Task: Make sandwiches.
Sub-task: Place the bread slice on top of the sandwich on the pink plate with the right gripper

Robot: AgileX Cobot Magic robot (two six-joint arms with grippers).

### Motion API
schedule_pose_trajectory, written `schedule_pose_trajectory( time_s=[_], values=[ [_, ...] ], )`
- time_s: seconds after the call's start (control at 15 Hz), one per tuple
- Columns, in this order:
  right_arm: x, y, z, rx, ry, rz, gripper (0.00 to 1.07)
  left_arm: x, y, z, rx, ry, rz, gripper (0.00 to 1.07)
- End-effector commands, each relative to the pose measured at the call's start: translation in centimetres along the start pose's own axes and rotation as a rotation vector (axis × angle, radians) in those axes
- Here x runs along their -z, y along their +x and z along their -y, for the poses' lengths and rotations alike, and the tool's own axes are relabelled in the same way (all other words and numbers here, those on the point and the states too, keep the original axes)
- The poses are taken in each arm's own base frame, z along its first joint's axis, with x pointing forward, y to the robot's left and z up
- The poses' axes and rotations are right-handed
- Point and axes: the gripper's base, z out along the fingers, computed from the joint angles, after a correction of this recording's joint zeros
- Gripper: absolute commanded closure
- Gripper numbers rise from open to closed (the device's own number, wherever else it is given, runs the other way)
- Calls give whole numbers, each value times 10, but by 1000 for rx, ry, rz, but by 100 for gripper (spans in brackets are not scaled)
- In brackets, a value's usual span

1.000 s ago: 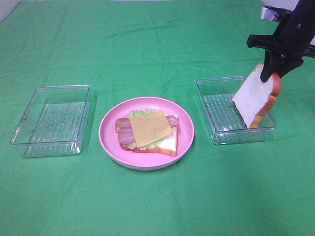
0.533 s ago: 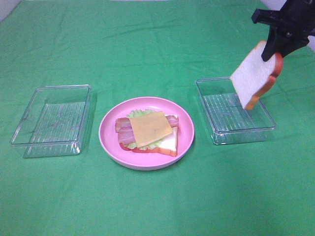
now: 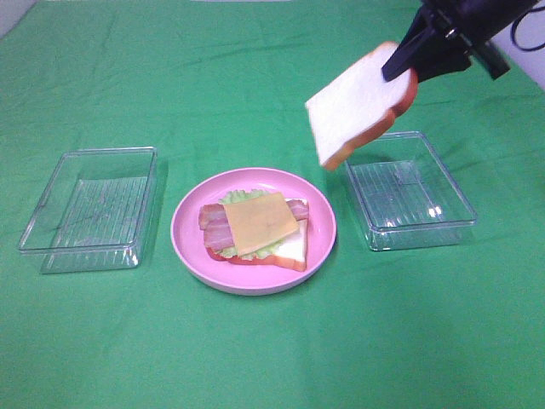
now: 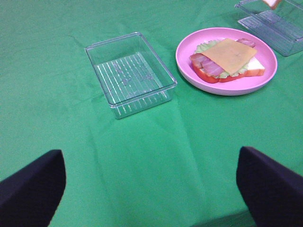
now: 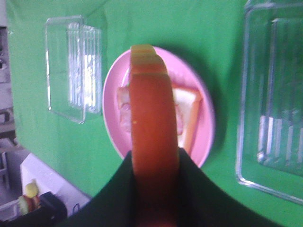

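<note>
An open stack [image 3: 260, 223] of bread, lettuce, bacon and a cheese slice on top lies on the pink plate [image 3: 192, 213]. A second white bread slice [image 3: 356, 104] with orange crust hangs tilted in the air, above the gap between the plate and the right tray [image 3: 464, 200]. My right gripper [image 3: 400, 68] is shut on the slice's upper edge. The right wrist view shows the slice edge-on [image 5: 151, 118] between the dark fingers [image 5: 196, 189], with the plate [image 5: 206, 127] beyond. My left gripper [image 4: 151, 194] stands open over bare cloth, away from the stack [image 4: 229, 59].
A clear plastic tray [image 3: 89, 204] sits left of the plate, seen again as the near tray [image 4: 130, 73] in the left wrist view. The right tray holds nothing. Green cloth covers the whole table.
The right gripper has lifted the bread slice out of the right tray and carried it up and to the left, toward the plate. The slice now lies flatter. Nothing else has moved.
</note>
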Motion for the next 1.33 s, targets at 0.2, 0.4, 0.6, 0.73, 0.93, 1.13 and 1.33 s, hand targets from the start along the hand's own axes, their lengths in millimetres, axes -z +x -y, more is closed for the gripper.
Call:
schedule_pose_trajectory(
  time_s=[0.2,0.4,0.6,0.73,0.93,1.13,1.33],
  values=[
    [-82,31,-25,-21,-174,-13,107,3,1,0,0,5,30,14],
    [-116,45,-24,-151,-228,83,107,3,1,0,0,5,30,14],
    [-123,49,-16,-194,-240,99,107,3,1,0,0,5,30,14],
    [-136,52,-8,-221,-251,43,107,3,1,0,0,5,30,14],
    [-159,55,-2,-228,-299,1,107,3,1,0,0,5,30,14],
    [-165,55,1,-243,-290,0,107,3,1,0,0,5,30,14],
    [-166,56,4,-220,-249,-7,74,3,1,0,0,5,30,14]
  ],
)
